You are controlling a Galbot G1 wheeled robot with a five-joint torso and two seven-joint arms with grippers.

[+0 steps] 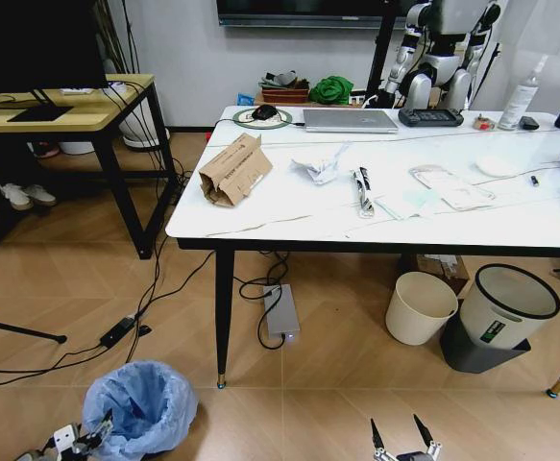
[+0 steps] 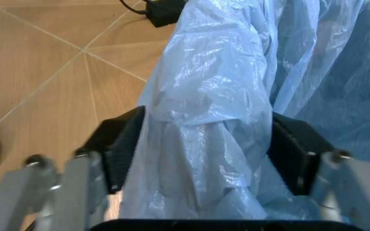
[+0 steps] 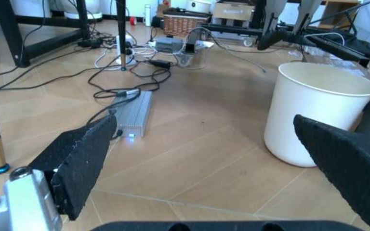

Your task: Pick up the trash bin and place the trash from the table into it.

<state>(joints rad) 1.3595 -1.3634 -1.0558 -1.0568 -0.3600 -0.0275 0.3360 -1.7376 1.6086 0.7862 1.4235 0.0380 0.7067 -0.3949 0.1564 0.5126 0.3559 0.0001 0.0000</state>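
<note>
Trash bin on wood-look tiled floor, marble table beyond

No legible text to be made out anywhere, faint print marks seen on the torn cardboard box but unreadable, a small green-and-white label noted on the grey-and-white bin, too small to be read.

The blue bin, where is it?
The round trash bin with the puffy light-blue plastic bag stands on the wooden floor at the head view's lower left, in front of the white marble-look table, with the left hand at its rim.
</note>
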